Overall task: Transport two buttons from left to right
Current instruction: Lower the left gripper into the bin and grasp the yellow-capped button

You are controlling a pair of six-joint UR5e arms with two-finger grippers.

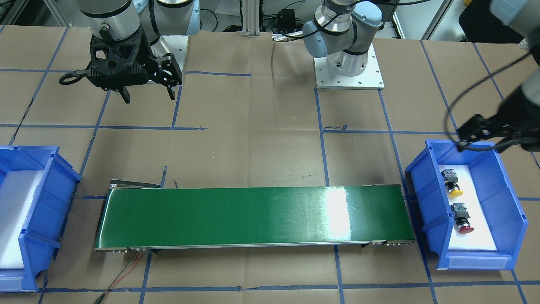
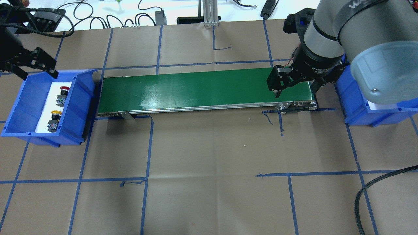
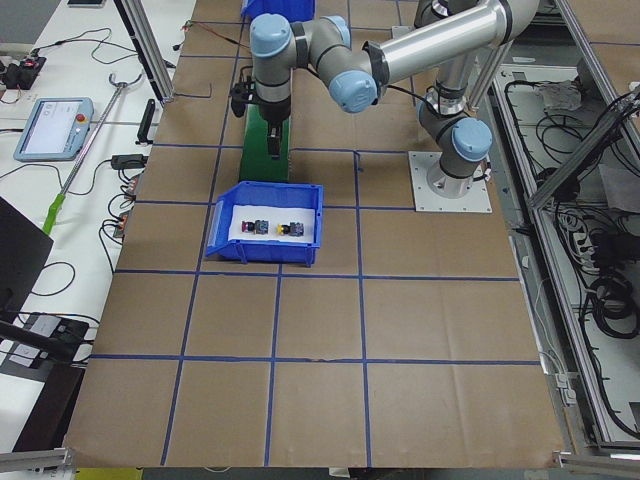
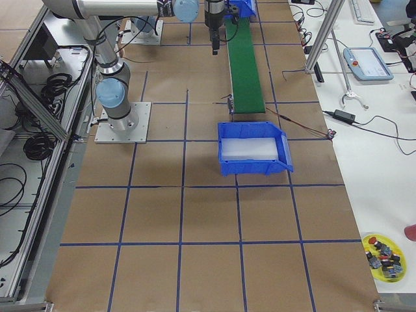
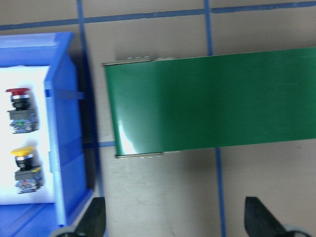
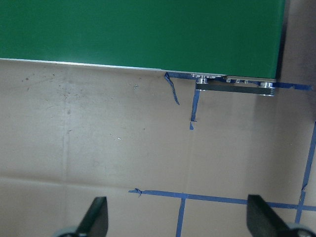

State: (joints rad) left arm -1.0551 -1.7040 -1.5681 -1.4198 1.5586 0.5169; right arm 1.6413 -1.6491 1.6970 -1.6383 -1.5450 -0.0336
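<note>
Two buttons lie on white foam in the blue bin (image 2: 19, 107) on my left side. The red-capped button (image 2: 63, 94) lies farther from me and the yellow-capped button (image 2: 54, 120) nearer. They also show in the front view, red (image 1: 462, 217) and yellow (image 1: 452, 182), and in the left wrist view, red (image 5: 19, 111) and yellow (image 5: 25, 168). My left gripper (image 2: 38, 75) is open and empty, held above the bin's far rim. My right gripper (image 2: 296, 93) is open and empty, held above the table on my side of the right end of the green conveyor belt (image 2: 202, 88).
A second blue bin (image 2: 356, 104) with white foam stands at the belt's right end, partly hidden by my right arm. The belt runs between the two bins. Brown paper with blue tape lines covers the table. Cables lie along the far edge.
</note>
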